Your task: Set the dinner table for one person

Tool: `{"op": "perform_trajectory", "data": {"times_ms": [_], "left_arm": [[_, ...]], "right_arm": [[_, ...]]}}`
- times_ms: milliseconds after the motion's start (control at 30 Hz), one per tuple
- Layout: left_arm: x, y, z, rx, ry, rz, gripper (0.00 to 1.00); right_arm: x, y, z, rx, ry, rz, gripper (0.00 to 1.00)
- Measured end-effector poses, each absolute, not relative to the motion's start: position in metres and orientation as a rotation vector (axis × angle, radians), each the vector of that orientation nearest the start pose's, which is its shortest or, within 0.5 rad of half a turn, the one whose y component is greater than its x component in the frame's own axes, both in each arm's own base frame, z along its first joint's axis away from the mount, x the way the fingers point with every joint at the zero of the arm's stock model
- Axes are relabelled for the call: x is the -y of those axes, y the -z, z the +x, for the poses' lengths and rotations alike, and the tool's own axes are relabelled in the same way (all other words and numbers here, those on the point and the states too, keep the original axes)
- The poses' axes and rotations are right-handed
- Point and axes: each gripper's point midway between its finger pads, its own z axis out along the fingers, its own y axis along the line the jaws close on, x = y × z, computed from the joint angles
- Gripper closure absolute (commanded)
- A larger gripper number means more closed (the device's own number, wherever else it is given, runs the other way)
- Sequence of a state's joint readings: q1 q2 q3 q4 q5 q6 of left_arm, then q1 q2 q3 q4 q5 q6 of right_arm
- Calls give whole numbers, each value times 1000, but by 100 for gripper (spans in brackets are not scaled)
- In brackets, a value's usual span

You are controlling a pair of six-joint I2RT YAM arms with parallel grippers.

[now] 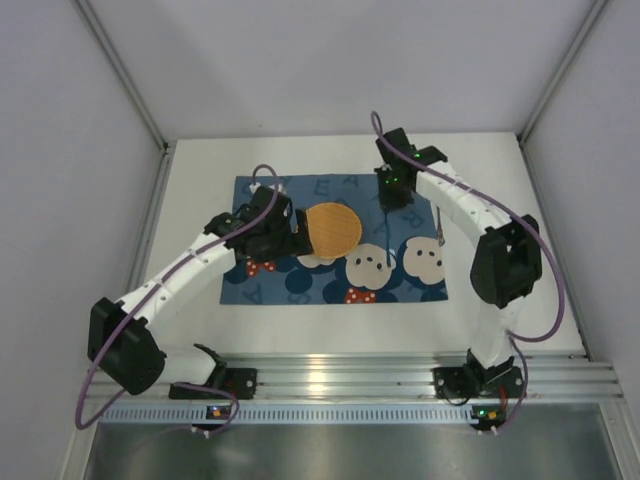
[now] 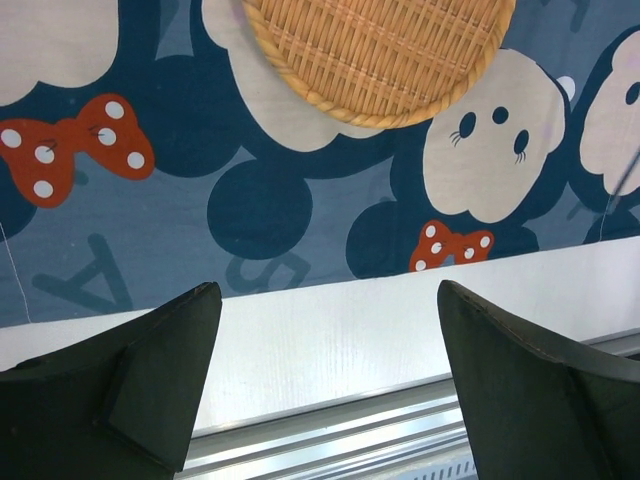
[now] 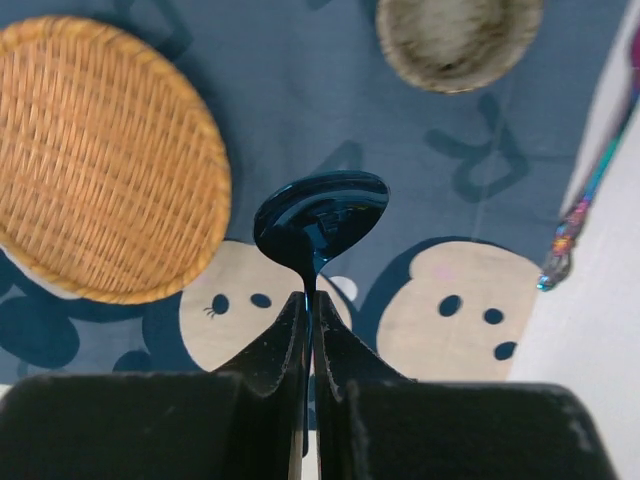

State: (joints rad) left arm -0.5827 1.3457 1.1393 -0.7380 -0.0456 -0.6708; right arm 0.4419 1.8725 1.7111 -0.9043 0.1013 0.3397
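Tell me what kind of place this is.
Probably a robot test booth staged as a dining spot: white wall panels enclose the dinner table, two arms are bolted to an aluminium rail, and a cartoon placemat carries a woven plate.

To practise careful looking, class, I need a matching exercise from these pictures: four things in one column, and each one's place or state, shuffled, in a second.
1 woven plate
2 spoon
3 left hand
4 placemat

A open, holding nothing
B spread on the dinner table
C gripped by the right hand
D lying on the placemat

Pairs: 1-D, 2-C, 3-A, 4-B
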Motion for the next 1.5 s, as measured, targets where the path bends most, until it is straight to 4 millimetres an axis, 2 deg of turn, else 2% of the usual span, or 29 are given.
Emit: {"op": "perform_trajectory", "data": {"times_ms": [133,233,367,467,667,700,767,800,967,1067,1133,1233,1333,1400,1500], "left_arm": [[194,-160,262,-2562,448,-155,5],[187,-162,254,-2555,449,-180,5],[177,-168,243,-2541,442,-218,5],[170,-174,237,-2517,439,-246,5],[154,-177,222,-2499,418,-295,5],[152,-177,220,-2502,413,-302,5],[149,-175,216,-2509,401,-314,5],[147,-174,215,-2512,394,-318,5],[145,-173,214,-2515,384,-329,5],[145,-172,214,-2515,384,-330,5],[145,-172,214,-2517,383,-330,5],[146,-169,215,-2526,374,-330,5],[147,-166,216,-2539,363,-331,5],[147,-164,216,-2545,358,-331,5],[147,-162,217,-2551,353,-332,5]], "right_arm": [[-210,-115,392,-2699,-136,-184,100],[-214,-83,395,-2763,-99,-198,100],[-208,-50,394,-2827,-23,-199,100],[-203,-38,394,-2850,8,-193,100],[-196,-33,397,-2846,63,-180,100],[-195,-33,398,-2845,72,-177,86],[-194,-31,399,-2846,79,-160,69],[-193,-31,400,-2845,81,-148,59],[-192,-32,400,-2845,81,-140,61],[-192,-39,400,-2830,72,-142,63],[-190,-53,400,-2804,62,-139,62],[-182,-85,399,-2740,45,-129,61],[-160,-119,405,-2665,25,-68,55],[-134,-135,412,-2629,36,-1,55],[-84,-139,426,-2608,74,149,54]]}}
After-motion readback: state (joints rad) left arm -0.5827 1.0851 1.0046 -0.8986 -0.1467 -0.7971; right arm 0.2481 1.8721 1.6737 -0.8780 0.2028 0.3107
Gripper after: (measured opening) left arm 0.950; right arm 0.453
